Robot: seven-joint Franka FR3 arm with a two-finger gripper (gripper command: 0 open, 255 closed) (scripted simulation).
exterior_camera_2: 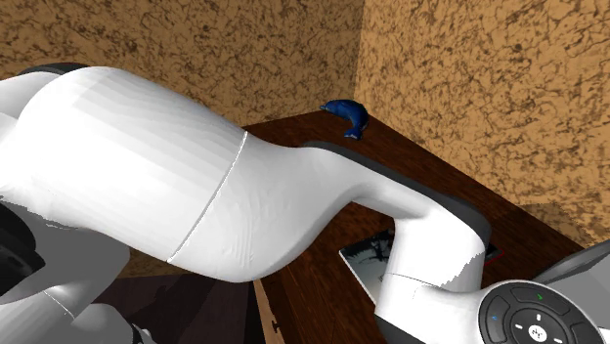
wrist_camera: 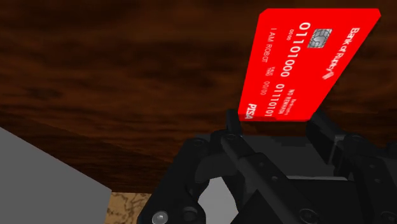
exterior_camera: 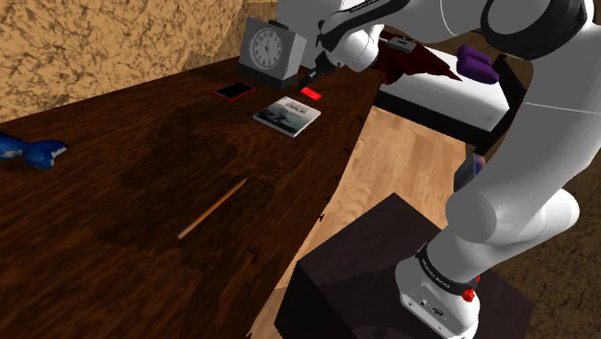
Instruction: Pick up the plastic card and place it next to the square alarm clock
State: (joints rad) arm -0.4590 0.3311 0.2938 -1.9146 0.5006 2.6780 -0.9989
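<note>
Red card [wrist_camera: 306, 63], chip and numerals showing, clasped at one end between the fingers [wrist_camera: 234, 124] of the gripper [wrist_camera: 277, 122], just beside the grey square alarm clock [exterior_camera: 270, 48] and near a book [exterior_camera: 287, 116], at the far end of the dark wooden counter [exterior_camera: 144, 193], by its stand-side edge.

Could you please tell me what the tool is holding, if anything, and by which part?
The tool grips the red bank card at one short end, across its width.

Book [exterior_camera: 287, 116] lies on table [exterior_camera: 144, 193] near the clock [exterior_camera: 270, 48].
</note>
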